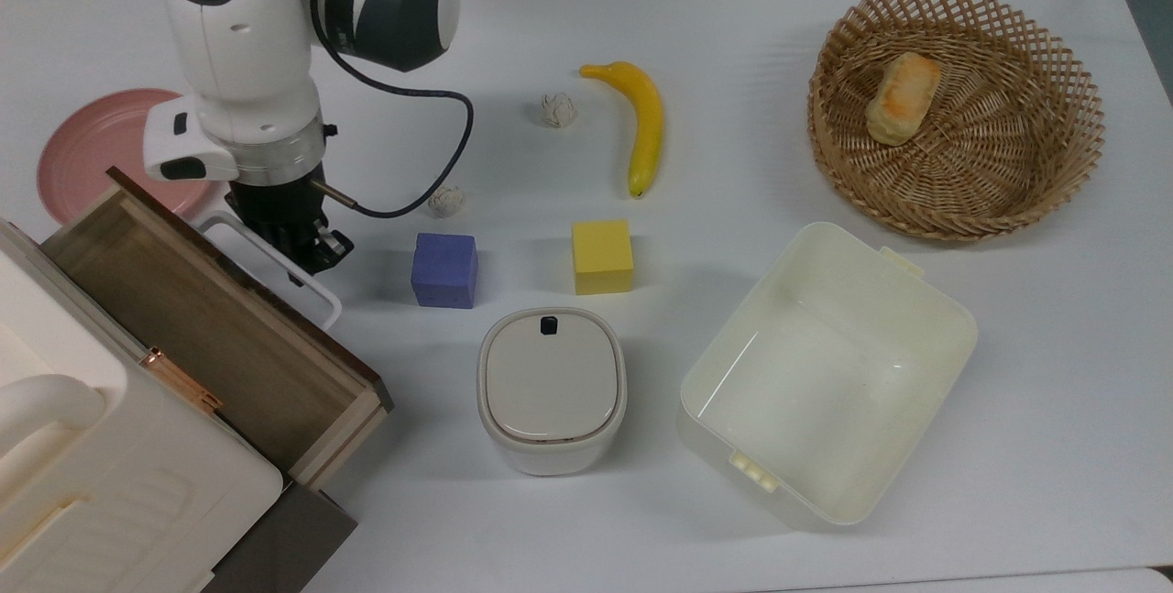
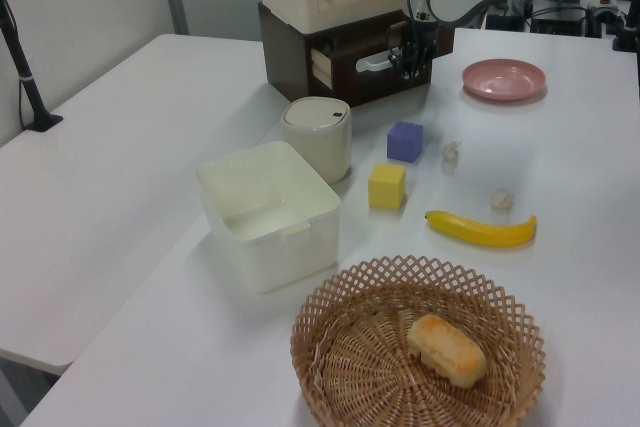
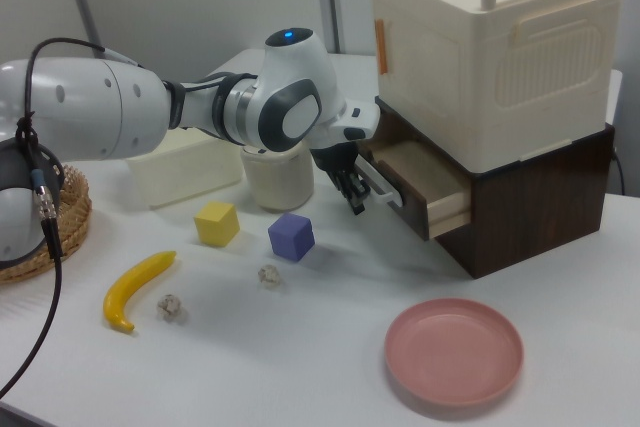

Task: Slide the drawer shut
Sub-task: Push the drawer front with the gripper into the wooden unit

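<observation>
Jaws of the gripper (image 1: 316,256), whose state cannot be told, press against the white handle (image 1: 275,268) of the open drawer (image 1: 197,336).

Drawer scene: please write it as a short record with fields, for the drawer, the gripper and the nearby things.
drawer: pulled out of the cabinet, open, nothing visible inside
handle: white loop on the dark front panel
gripper: at the handle, on the front side of the drawer
purple cube: on the table, to the top view's right of the gripper, apart from it
pink plate: on the table beside the cabinet
lidded bin: lid shut
cream tub: empty
</observation>
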{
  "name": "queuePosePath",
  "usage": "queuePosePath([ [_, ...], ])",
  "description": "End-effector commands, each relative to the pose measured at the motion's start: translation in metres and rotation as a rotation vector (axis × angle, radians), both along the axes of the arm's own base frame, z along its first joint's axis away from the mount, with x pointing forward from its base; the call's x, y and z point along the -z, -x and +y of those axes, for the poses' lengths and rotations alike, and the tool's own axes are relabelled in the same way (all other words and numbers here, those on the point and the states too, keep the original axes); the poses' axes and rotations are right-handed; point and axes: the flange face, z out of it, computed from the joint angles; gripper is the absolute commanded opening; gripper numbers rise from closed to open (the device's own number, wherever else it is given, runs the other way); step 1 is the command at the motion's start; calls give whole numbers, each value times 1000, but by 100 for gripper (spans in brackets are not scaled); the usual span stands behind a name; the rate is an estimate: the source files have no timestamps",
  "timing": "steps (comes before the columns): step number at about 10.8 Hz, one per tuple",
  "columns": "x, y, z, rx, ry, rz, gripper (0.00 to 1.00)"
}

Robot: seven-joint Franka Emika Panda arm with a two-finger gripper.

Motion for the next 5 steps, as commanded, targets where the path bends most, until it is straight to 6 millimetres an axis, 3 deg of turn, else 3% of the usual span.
queuePosePath([
  [1,4,-17,-21,59,44,-101,0],
  [3,11,-22,-31,66,62,-153,0],
  [4,4,-28,-34,65,72,-194,0],
  [5,14,-35,-36,67,75,-198,0],
])
